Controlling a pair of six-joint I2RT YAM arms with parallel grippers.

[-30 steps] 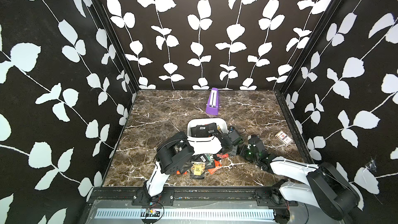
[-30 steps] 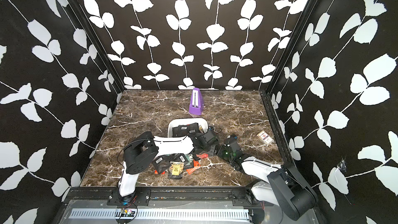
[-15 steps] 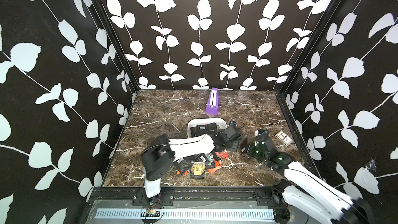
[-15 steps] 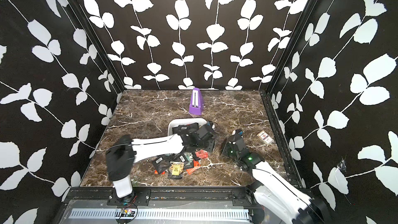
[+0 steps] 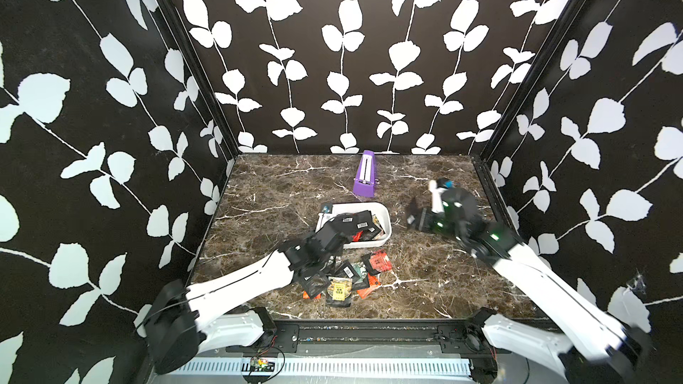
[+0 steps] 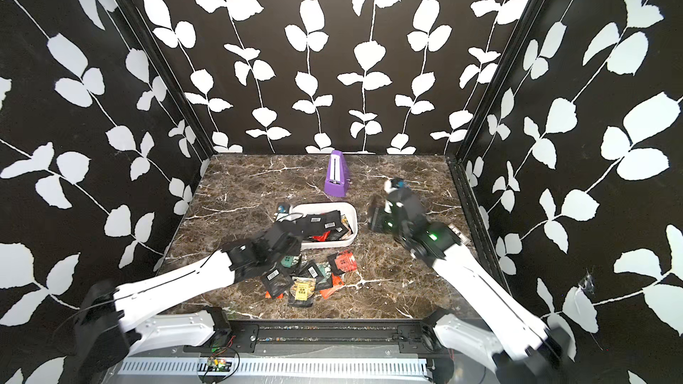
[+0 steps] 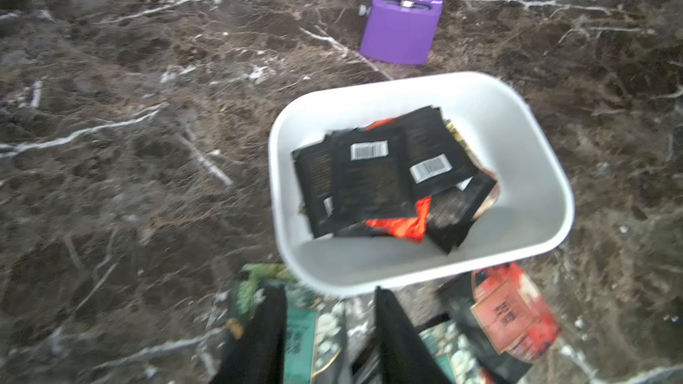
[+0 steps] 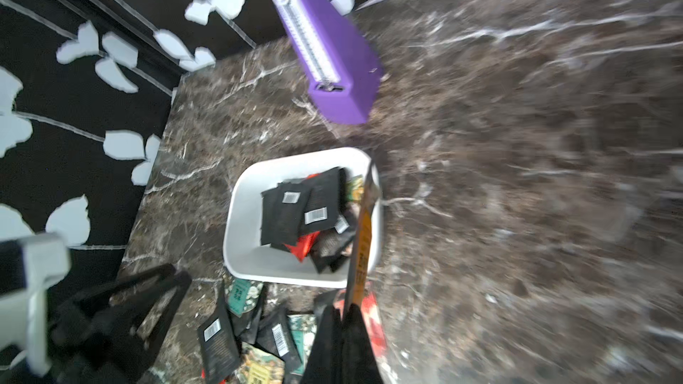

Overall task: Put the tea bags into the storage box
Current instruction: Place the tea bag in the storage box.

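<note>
Near the storage box (image 5: 387, 223), the right gripper (image 8: 342, 313) pinches one tea bag (image 8: 364, 230) shut, probably to drop it in. Before its near wall the left gripper (image 7: 327, 295) hangs half-open, empty, over loose tea bags (image 7: 510, 312).

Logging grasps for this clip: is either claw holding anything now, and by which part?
The right claw pinches one tea bag by one edge; the bag shows edge-on. The left claw is open and holds nothing.

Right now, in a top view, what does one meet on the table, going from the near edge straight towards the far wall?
loose tea bags → storage box, already holding several sachets → purple wedge-shaped object
</note>
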